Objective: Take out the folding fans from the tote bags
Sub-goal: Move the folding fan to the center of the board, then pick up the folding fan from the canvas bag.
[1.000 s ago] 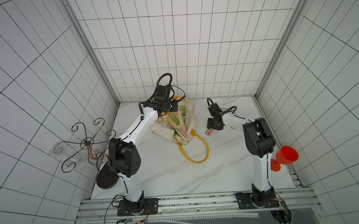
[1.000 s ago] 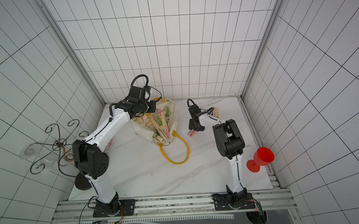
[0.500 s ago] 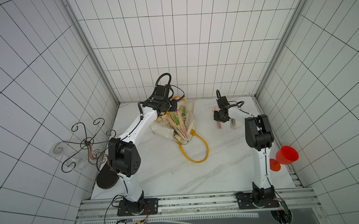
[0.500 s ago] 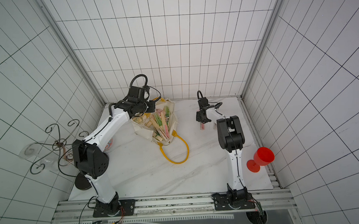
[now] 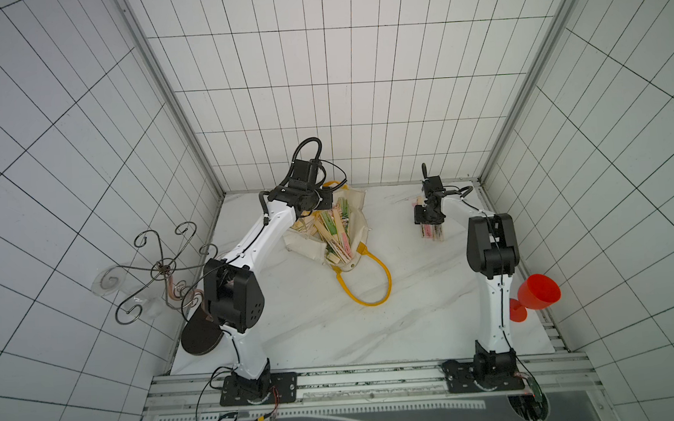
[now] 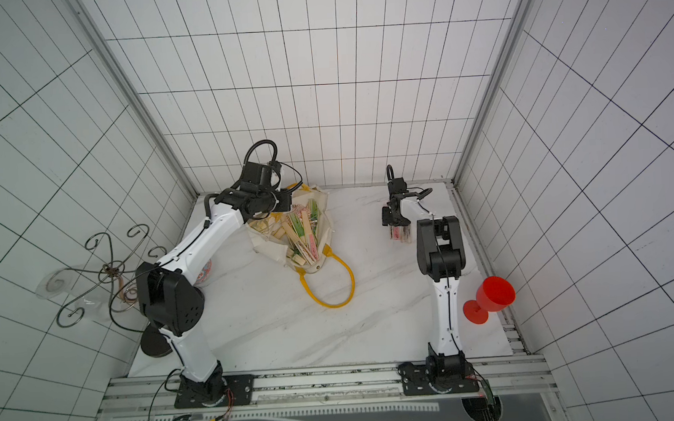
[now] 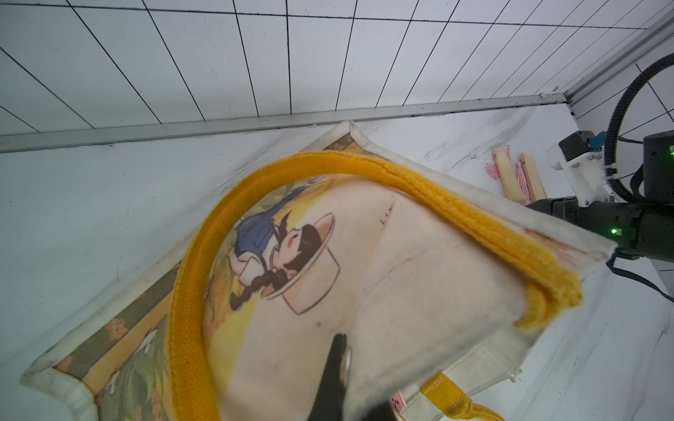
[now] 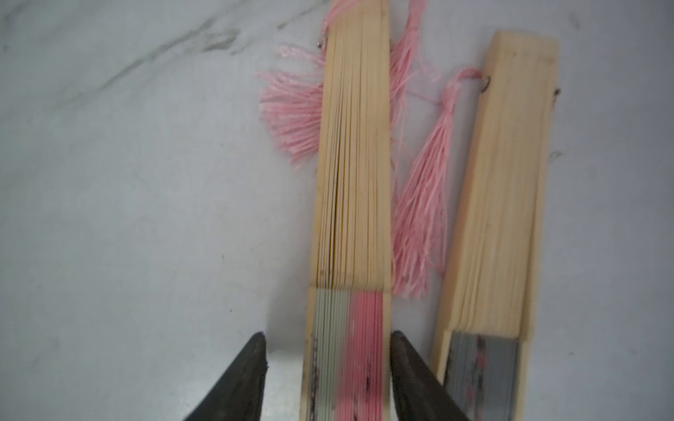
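Note:
The cream tote bag [image 5: 356,202] lies open at the back of the table, with several folding fans [image 5: 334,231] heaped in its mouth in both top views [image 6: 303,233]. My left gripper [image 5: 323,200] is shut on the bag's upper side and holds it lifted; the left wrist view shows one dark finger [image 7: 333,382] pressed into the canvas [image 7: 401,273] under the yellow handle [image 7: 401,178]. At the back right, my right gripper [image 8: 328,335] stands open astride a pink-tasselled fan [image 8: 350,218] lying on the table, with a gap on one side. A second fan [image 8: 503,218] lies next to it.
The bag's other yellow handle [image 5: 367,281] loops out over the table toward the front. A red goblet [image 5: 535,292] stands at the right edge. A curly wire stand [image 5: 160,264] and a dark round disc [image 5: 201,337] sit at the left edge.
My right gripper carried a fan from beside the bag to the back right, laid it next to the other fan and opened. The left arm has not moved.

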Available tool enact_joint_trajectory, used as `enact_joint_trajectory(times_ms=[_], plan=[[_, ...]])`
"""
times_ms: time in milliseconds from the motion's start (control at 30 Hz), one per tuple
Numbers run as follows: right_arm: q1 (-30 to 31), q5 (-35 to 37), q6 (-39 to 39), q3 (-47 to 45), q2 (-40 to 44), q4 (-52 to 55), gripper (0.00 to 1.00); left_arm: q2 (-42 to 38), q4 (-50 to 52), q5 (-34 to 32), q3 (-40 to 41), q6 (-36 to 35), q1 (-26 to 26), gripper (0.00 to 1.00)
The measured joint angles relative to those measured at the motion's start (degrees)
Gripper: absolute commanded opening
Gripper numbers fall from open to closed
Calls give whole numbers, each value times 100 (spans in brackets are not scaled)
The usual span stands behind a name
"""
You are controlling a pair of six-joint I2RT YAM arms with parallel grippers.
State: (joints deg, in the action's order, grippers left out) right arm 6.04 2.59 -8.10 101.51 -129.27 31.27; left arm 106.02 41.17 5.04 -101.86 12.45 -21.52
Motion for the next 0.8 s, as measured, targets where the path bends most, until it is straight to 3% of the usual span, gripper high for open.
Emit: enact_joint_trajectory(times_ms=[100, 200, 400, 567, 800], plan=[[11, -96, -72, -13, 332, 157, 61, 0, 0, 0, 0, 0, 0, 0], [57, -151, -190, -168, 1014, 101, 55, 0, 0, 0, 0, 0, 0, 0], [492, -251, -369, -1611, 3130, -686, 52, 0, 0, 0, 0, 0, 0, 0], [1591, -289, -470, -2879, 4360, -1370, 53, 0, 0, 2, 0, 0, 0, 0], [3145, -229, -496, -3215, 4542, -1808, 50, 0, 0, 2, 0, 0, 0, 0]])
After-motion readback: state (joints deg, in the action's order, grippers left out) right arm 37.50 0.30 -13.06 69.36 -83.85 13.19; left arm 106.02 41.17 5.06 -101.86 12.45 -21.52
